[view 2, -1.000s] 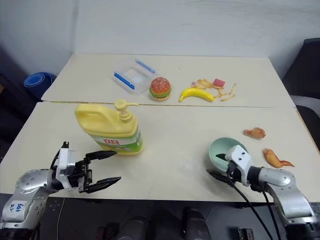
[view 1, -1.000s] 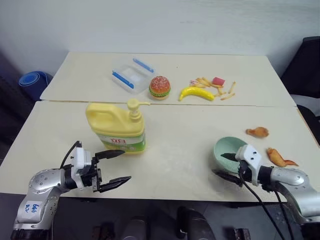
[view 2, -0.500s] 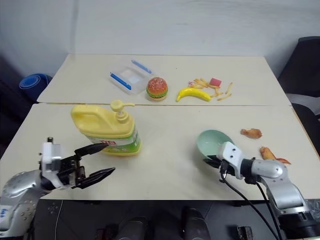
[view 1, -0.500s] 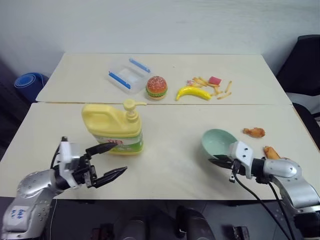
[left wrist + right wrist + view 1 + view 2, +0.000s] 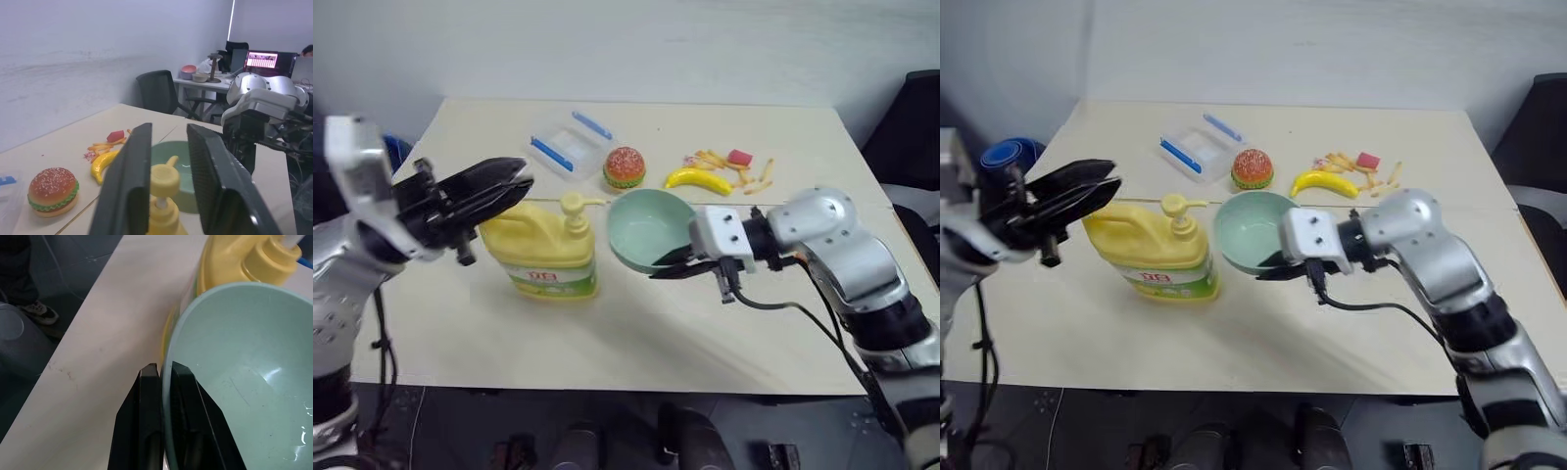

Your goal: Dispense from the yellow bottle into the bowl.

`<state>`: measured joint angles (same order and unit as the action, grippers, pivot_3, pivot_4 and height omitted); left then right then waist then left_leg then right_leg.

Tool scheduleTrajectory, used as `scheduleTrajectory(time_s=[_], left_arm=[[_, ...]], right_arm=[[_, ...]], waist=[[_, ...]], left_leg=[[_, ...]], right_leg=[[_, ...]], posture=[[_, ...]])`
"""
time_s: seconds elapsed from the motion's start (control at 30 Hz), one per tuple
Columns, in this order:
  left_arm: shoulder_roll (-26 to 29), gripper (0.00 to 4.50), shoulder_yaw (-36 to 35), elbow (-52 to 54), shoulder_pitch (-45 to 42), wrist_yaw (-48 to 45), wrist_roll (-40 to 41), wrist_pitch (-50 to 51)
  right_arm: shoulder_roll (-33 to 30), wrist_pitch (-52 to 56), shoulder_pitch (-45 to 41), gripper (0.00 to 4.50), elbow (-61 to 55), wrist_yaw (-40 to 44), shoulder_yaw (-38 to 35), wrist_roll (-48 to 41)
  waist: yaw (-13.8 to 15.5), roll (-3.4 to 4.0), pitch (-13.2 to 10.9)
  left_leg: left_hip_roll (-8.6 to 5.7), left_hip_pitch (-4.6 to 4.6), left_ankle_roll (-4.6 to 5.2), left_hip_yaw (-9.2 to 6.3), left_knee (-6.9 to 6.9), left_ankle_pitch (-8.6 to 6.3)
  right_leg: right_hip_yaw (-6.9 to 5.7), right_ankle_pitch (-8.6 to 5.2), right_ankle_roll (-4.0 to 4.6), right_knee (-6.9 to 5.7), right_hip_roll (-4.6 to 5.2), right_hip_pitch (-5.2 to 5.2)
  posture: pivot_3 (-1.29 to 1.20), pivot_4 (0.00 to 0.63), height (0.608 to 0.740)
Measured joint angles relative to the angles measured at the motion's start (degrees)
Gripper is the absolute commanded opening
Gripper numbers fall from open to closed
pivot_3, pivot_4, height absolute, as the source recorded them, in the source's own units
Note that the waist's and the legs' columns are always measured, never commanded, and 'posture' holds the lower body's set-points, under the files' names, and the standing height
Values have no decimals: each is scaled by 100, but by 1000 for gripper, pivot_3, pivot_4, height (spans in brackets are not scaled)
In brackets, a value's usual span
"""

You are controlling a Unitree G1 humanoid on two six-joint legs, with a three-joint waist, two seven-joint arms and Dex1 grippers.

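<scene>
The yellow bottle (image 5: 543, 257) stands on the near table, its pump top (image 5: 164, 181) upright and the nozzle pointing toward the bowl. The pale green bowl (image 5: 646, 227) hangs tilted well above the table, right beside the pump. My right gripper (image 5: 668, 270) is shut on its near rim, one finger (image 5: 146, 421) outside and the other inside. My left gripper (image 5: 517, 178) is raised above the bottle's handle side, up and to the left of the pump. Its fingers (image 5: 129, 186) are drawn almost together with nothing between them.
On the far table lie a clear box with blue clips (image 5: 570, 147), a toy burger (image 5: 626, 168), a toy banana (image 5: 697, 178) and scattered fries (image 5: 749, 174). A seam (image 5: 862, 206) divides the two tables. A blue roll (image 5: 1001, 157) sits off the left edge.
My right gripper closed on the bowl's rim and carried it up and left to the bottle. My left gripper rose from the table's front edge and its fingers closed.
</scene>
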<state>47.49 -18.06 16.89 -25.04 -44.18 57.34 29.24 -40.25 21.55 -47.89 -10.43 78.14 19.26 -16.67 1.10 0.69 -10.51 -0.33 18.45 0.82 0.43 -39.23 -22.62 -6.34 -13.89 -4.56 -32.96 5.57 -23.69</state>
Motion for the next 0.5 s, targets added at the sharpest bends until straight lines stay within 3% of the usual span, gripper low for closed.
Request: scheduleTrajectory(time_s=[0.03,0.23,0.5], left_arm=[[-36,28,163,-116,-178,-30,-144,-5],[-520,28,1034,-639,-953,-148,-1080,-116],[-633,28,1247,-629,-1028,-193,-1364,128]], right_arm=[[48,33,-124,0,55,55,89,27],[305,299,-652,0,311,163,312,192],[305,498,-787,0,329,253,315,201]], waist=[[-8,-4,1],[-53,-14,-1],[-133,-13,-2]], left_leg=[[0,0,1,5,0,0],[3,-1,-4,14,-7,4],[14,-6,-18,13,-6,10]], right_leg=[[-1,0,0,1,0,-1],[-1,6,-10,-2,1,0],[4,5,-8,-14,11,-2]], posture=[[0,150,740],[0,150,740],[0,150,740]])
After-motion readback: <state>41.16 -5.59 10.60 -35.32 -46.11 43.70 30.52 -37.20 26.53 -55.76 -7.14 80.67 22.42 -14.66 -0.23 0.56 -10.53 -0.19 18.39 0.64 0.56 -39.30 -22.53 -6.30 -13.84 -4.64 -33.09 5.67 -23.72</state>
